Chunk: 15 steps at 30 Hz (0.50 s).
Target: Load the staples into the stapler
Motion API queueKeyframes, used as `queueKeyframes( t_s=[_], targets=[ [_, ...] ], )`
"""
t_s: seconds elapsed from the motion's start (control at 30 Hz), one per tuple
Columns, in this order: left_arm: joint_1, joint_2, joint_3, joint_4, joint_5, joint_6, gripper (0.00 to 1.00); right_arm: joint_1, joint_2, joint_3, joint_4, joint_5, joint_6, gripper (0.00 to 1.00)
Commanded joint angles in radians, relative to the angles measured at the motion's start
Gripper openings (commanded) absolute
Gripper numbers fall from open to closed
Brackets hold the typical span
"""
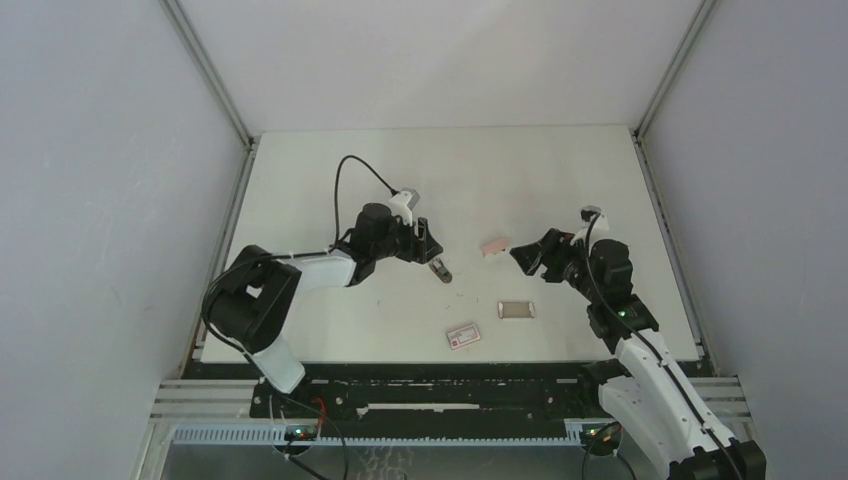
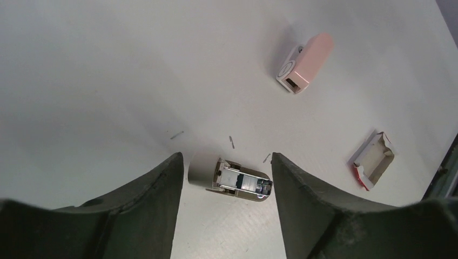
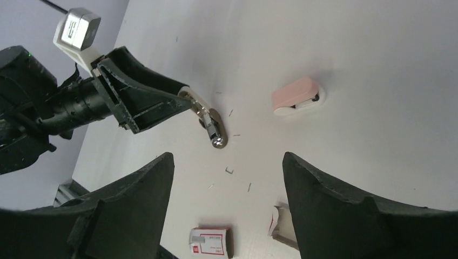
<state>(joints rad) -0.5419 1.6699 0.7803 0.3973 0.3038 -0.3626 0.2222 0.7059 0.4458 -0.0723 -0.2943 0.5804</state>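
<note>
Looking down from the overhead camera, I see the stapler (image 1: 495,245) lying on the table (image 1: 330,160) just right of centre, a small pink thing between my two arms. My left gripper (image 2: 227,157) has its fingers spread. In its wrist view they stand on either side of a small grey-and-metal piece (image 2: 229,181) that lies flat, low in the middle of the frame. Each finger is very close to one end of it, and I cannot tell whether either one touches. My right gripper (image 3: 228,157) is spread wide too and holds nothing; in its wrist view the stapler sits above and to the right of the gap between its fingers. An empty open box tray rests in the lower middle of the overhead frame, well apart from the stapler and from both grippers. A white-and-red labelled box (image 1: 462,336) lies just to its lower left. A few loose wire bits (image 3: 229,171) are scattered on the table near the grey-and-metal piece
</note>
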Motion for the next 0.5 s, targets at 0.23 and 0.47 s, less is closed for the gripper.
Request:
queueKeyframes(
  t_s=[0.23,0.47],
  targets=[
    [0.003,0.046,0.030,0.151,0.084,-0.005,0.37,0.006,0.003,-0.008,-0.024,-0.060,-0.055,0.73],
    [0.002,0.038,0.008,0.150,0.067,0.013,0.25,0.006,0.000,-0.013,-0.036,-0.059,-0.070,0.72]
  ],
)
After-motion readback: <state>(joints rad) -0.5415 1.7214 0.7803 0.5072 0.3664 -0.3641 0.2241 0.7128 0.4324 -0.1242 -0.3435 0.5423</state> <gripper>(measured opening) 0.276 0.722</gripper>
